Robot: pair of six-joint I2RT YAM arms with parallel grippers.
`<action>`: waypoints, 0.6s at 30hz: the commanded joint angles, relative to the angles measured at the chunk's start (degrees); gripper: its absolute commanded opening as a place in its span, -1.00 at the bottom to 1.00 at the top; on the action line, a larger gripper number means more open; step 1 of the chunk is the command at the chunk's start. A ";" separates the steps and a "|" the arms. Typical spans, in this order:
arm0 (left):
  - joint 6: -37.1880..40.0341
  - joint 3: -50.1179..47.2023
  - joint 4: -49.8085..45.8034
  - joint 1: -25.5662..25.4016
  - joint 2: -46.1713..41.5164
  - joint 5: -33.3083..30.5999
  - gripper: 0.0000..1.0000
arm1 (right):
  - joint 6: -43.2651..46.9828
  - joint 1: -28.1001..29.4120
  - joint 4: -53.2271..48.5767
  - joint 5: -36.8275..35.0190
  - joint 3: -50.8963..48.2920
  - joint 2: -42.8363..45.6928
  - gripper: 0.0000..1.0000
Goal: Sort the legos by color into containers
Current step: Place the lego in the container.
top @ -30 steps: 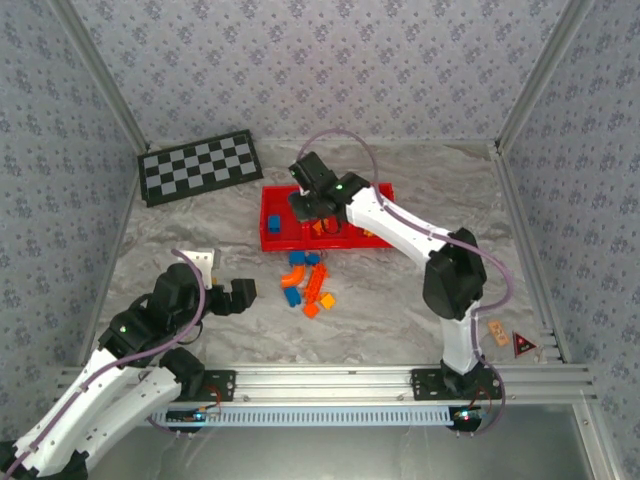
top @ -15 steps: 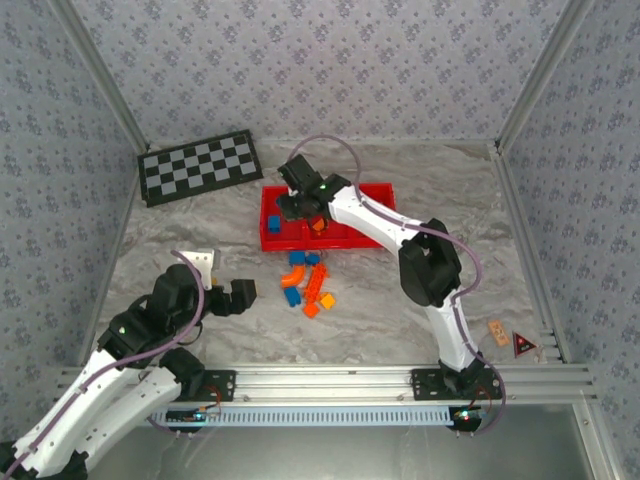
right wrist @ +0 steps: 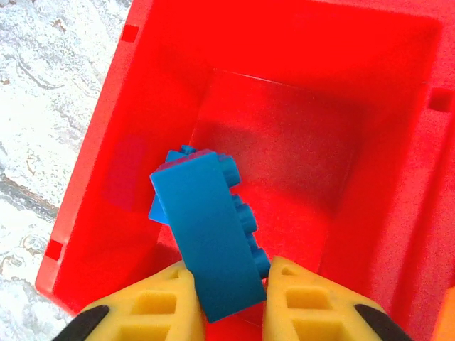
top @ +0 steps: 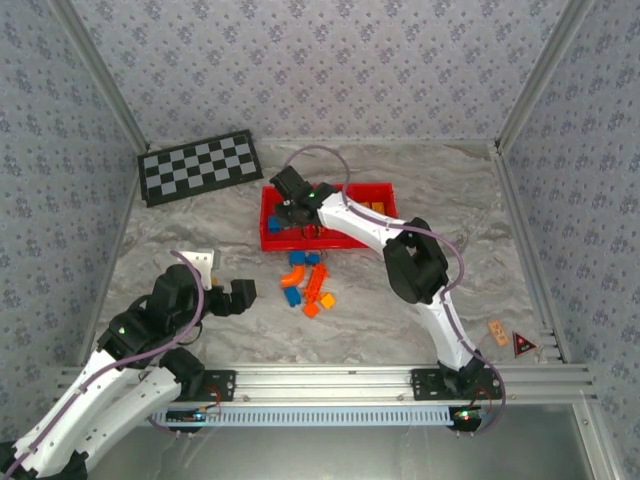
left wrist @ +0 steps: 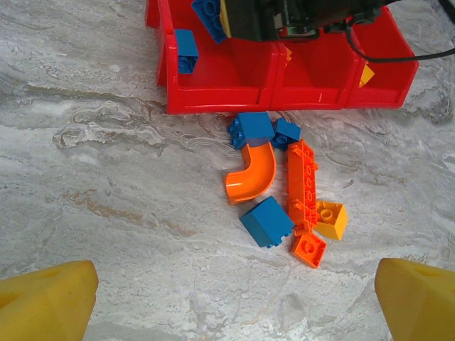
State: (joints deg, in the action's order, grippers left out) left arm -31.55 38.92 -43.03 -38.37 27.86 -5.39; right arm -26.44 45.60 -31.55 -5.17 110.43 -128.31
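While the right end effector [right wrist: 224, 288] grips it, the blue brick [right wrist: 206, 234] slants.

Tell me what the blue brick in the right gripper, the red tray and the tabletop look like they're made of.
The blue brick looks like hard moulded plastic: smooth, slight sheen, crisp studs. The red tray seems rigid glossy plastic, soft reflections on its walls. The tabletop shows grey-white marble veining; real stone or printed laminate, I can't tell.
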 commanded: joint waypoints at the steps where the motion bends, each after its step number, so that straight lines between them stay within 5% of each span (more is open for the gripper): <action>1: 0.36 -0.07 1.10 -0.38 -0.17 0.19 1.00 | -1.25 0.96 0.83 -2.32 2.24 -1.82 -0.49; 13: 0.44 -0.07 1.10 -0.48 -0.17 0.03 0.99 | -2.32 1.15 -1.13 -4.89 3.47 -1.25 -0.06; 18: 0.35 -0.08 1.05 -0.57 -0.17 -0.05 0.99 | -1.75 1.44 -1.06 -5.45 3.23 0.68 -0.02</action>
State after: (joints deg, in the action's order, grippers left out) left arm -31.55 38.92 -43.05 -38.39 27.86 -5.41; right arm -28.27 46.76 -31.33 -8.67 112.25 -129.43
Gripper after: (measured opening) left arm 0.997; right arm 0.487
